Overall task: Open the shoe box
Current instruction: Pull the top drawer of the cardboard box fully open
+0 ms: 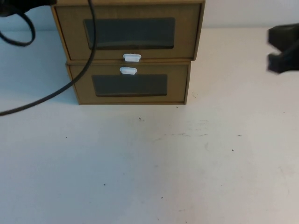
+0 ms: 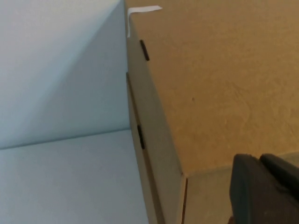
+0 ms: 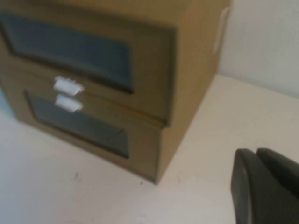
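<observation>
Shoe boxes (image 1: 154,55): stacked on table (image 1: 149,163), both shut.
Left claw (image 2: 259,161): closed, held at boxes' left.
Right claw (image 3: 256,154): closed, held right of boxes.

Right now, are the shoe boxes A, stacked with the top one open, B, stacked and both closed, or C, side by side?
B: the upper shoe box rests on the lower shoe box, fronts flush. The left gripper is close by the boxes on their left, the right gripper off to their right; both shut.

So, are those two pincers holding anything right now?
Left pincer, close by the boxes: closed, empty.
Right pincer, off to the boxes' right: closed, empty.
</observation>
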Robot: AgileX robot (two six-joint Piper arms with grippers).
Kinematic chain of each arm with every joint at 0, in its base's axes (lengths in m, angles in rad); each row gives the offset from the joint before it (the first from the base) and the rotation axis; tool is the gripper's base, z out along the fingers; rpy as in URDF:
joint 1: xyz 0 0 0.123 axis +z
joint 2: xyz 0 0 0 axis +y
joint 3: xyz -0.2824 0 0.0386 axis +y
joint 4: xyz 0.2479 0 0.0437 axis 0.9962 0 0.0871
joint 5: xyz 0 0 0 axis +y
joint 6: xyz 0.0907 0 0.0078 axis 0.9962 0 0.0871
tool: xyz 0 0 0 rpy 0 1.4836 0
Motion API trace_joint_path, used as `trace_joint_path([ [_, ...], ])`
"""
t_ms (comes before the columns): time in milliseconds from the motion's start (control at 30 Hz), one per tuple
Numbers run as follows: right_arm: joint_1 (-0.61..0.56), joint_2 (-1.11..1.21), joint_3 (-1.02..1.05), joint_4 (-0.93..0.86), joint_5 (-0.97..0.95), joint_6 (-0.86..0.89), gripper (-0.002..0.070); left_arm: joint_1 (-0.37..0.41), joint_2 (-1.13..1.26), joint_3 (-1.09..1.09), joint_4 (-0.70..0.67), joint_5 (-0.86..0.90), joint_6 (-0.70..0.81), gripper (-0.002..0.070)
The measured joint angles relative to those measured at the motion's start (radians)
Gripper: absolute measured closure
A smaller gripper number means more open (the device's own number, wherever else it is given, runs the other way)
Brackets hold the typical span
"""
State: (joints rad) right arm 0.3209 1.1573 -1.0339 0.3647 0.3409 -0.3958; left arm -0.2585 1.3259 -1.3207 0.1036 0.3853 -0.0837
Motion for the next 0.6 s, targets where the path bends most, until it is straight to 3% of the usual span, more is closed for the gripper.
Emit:
trace_joint_path([
  [100,0.122,0.068,0.0,0.0,0.0,-0.138,0.0689,0.0,0.097,-0.13,-0.133,0.046,0.175,0.0677],
  [300,0.325,0.185,0.0,-0.001,0.0,-0.303,0.0689,-0.002,0.293,-0.425,-0.492,0.25,0.693,0.0677],
  [467,0.441,0.249,0.0,-0.106,-0.038,-0.37,0.0689,-0.004,0.439,-0.633,-0.615,0.339,0.82,0.0677],
  [600,0.479,0.325,-0.004,-0.181,-0.223,-0.38,0.0689,-0.004,0.553,-0.724,-0.671,0.388,0.853,0.0677],
])
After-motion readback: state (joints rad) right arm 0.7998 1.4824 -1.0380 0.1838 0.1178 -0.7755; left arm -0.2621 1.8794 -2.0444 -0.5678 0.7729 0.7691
